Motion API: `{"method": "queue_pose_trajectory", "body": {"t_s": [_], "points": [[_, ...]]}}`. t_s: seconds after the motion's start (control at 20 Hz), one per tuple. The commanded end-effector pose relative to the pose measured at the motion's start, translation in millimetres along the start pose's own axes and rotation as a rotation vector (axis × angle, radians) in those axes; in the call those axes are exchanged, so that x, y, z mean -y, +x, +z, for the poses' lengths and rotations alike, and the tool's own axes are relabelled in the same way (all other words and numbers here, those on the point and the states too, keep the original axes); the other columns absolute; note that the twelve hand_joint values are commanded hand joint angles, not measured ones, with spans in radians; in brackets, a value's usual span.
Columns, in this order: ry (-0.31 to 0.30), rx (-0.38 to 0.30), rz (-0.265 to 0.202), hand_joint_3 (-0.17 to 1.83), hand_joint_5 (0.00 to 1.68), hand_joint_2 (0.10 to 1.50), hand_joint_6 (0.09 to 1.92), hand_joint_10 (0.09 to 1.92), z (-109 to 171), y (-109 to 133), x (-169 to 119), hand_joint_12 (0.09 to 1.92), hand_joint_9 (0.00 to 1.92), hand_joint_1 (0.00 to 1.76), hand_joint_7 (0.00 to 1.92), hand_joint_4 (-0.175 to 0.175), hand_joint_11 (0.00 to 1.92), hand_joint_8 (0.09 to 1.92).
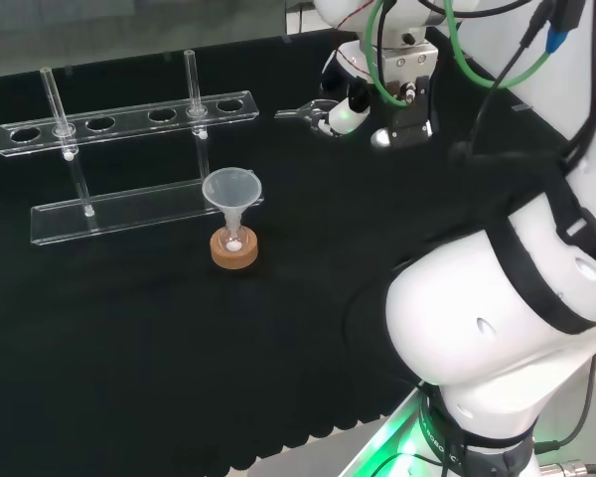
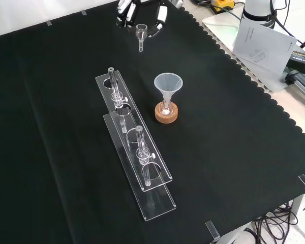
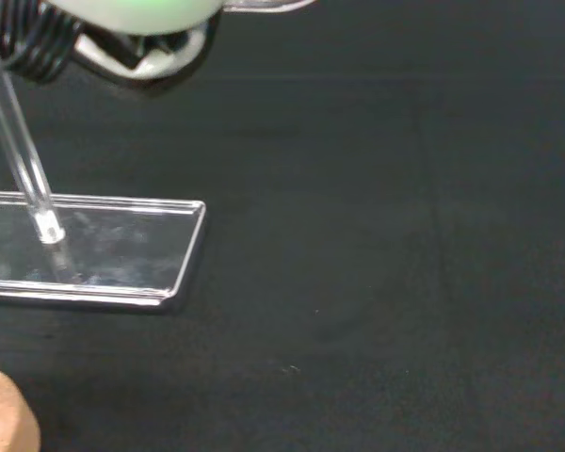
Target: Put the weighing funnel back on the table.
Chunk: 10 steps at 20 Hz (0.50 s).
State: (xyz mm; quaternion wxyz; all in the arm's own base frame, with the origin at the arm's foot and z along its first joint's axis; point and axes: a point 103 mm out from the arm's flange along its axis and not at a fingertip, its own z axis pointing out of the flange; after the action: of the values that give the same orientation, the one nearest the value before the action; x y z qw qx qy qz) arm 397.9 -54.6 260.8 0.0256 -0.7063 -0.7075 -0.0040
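Hand (image 1: 343, 111) (image 2: 124, 11): seen at the top edge of the front view, and left of the arm's white links in the head view; fingers curled in on either side of the weighing funnel, grasping it.
Weighing funnel (image 1: 296, 113) (image 2: 140, 34): held between the fingers, lying about level, with the short stem pointing left in the head view and towards the camera in the front view; the stem's tip was well clear of the cloth.
Desk (image 1: 179, 378) (image 2: 234, 152): covered with black cloth, bare under and around the hand.
Funnel (image 1: 232, 189) (image 2: 168, 84): stood mouth up, stem down in a small flask (image 1: 234, 238); well apart from the hand, untouched.
Cork ring (image 1: 234, 250) (image 2: 166, 113) (image 3: 5, 414): sat under the small flask, just beside the rack's base plate.
Rack (image 1: 129, 114) (image 2: 134, 147): clear plastic, made of an upper bar with round holes over a flat base plate; stood left of the funnel in the front view and beyond it in the head view.
Rack's posts (image 1: 52, 99) (image 2: 113, 84): two, upright, holding the bar over the base plate, one near each end.
Wrist view: showed a corner of the base plate (image 3: 104, 250), one post (image 3: 19, 141) rising from it, and a blurred pale part of the hand (image 3: 132, 14).
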Motion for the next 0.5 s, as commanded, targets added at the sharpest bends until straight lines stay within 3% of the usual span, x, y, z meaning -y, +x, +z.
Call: {"method": "queue_pose_trajectory", "body": {"t_s": [0.05, 0.5], "points": [[0.005, -0.019, 0.029, 0.68, 1.29, 0.63, 0.65, 0.29, 13.6, -39.5, -33.3, 1.05, 0.99, 1.12, 0.57, 0.175, 0.79, 0.63], [0.048, -0.035, 0.029, 0.68, 1.29, 0.63, 0.65, 0.29, 49.5, -62.2, -71.5, 1.05, 0.99, 1.12, 0.57, 0.175, 0.79, 0.63]]}}
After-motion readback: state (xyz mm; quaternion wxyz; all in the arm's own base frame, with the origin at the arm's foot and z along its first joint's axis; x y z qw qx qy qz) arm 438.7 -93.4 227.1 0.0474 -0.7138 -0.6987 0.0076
